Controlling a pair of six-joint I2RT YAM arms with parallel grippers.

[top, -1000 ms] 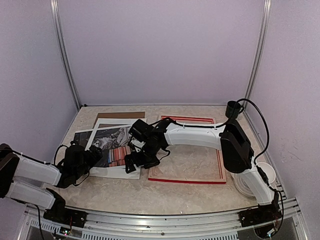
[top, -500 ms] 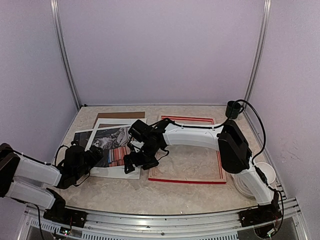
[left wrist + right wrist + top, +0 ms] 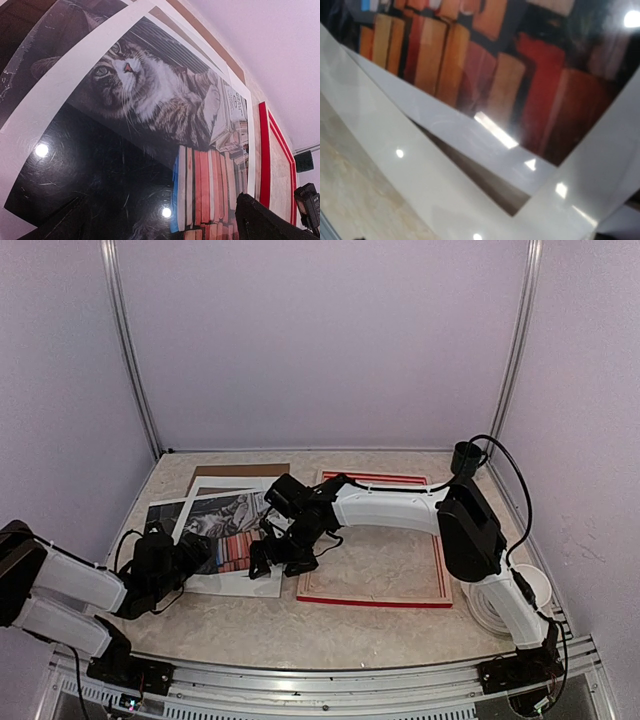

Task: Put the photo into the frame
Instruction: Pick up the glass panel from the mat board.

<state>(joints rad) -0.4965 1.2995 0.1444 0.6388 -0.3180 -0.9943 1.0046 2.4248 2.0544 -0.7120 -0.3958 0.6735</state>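
The photo (image 3: 225,530), a tabby cat on stacked colourful books, lies flat at the table's left centre. It fills the left wrist view (image 3: 150,115). The red frame (image 3: 375,545) lies to its right and shows as a red strip in the left wrist view (image 3: 264,150). My left gripper (image 3: 192,552) is low over the photo's near-left part, its fingers (image 3: 265,220) spread wide and holding nothing. My right gripper (image 3: 272,556) is at the photo's near-right corner. The right wrist view shows that corner (image 3: 520,90) lying under a white mat (image 3: 395,160); my own fingers are out of that view.
A brown backing board (image 3: 240,472) lies behind the photo. The photo's dark left part sticks out from under the white mat. A black cup (image 3: 467,457) stands at the back right. A white round object (image 3: 530,585) sits by the right arm's base.
The right gripper has shifted slightly right and back at the photo's near-right corner. The left arm has edged slightly forward over the photo.
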